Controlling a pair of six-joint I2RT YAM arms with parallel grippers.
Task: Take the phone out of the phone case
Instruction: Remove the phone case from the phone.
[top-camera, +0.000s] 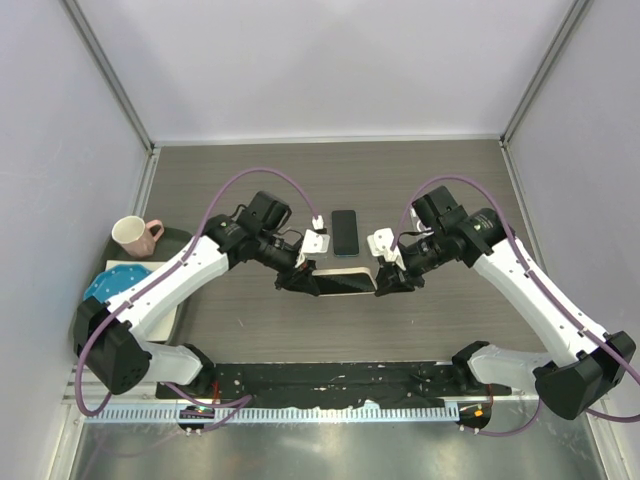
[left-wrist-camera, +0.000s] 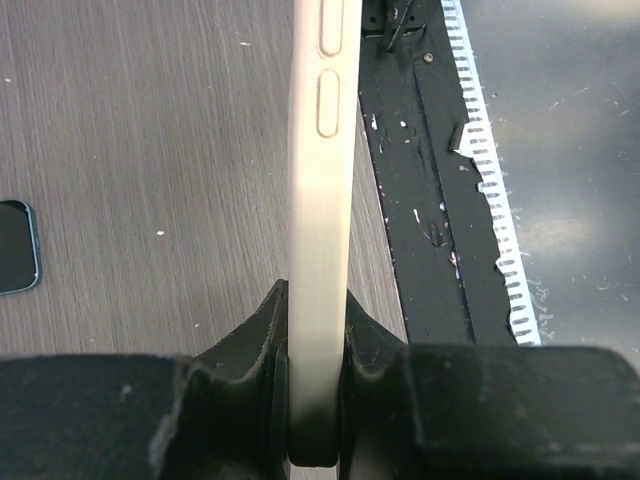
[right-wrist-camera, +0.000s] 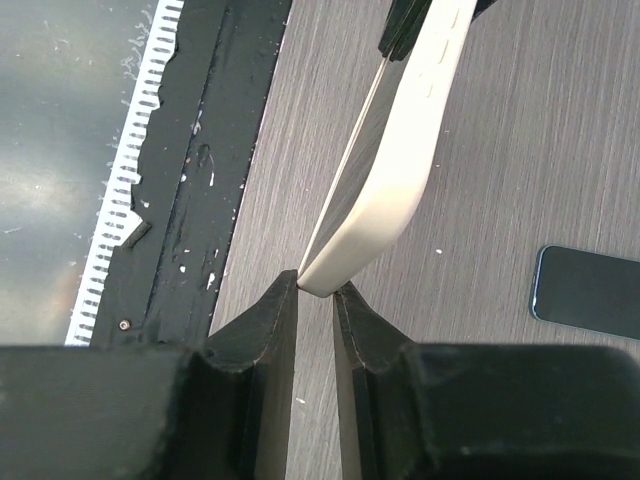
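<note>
Phone case (left-wrist-camera: 318, 250) of cream, soft-looking plastic with rounded corners hangs edge-up above the grey wood-grain table (top-camera: 250, 180), stretched between the two arms. Far to the left of the case sit a pink ceramic mug (top-camera: 133, 235) and a round blue plate (top-camera: 115, 280), well apart from the work. At the case's left end, the left end effector (left-wrist-camera: 315, 310) is clamped firmly, both black fingers pressed flat against the case's sides. Just beyond the case, toward the back wall, the slim dark rectangular phone (top-camera: 345, 232) lies flat on the table by itself, so the phone appears to be out already. At the case's right end, the right end effector (right-wrist-camera: 315, 285) has its jaws drawn nearly together with the case's lower corner lodged only at their very tips; whether they truly pinch it I cannot tell.

That shallow contact on the right is the likely weak spot: any pull or twist could let the corner slip free. The flexible case would then swing from the left hold or spring sideways. Because the phone lies so near, a dropped or flicking case could strike it or push it across the table.
</note>
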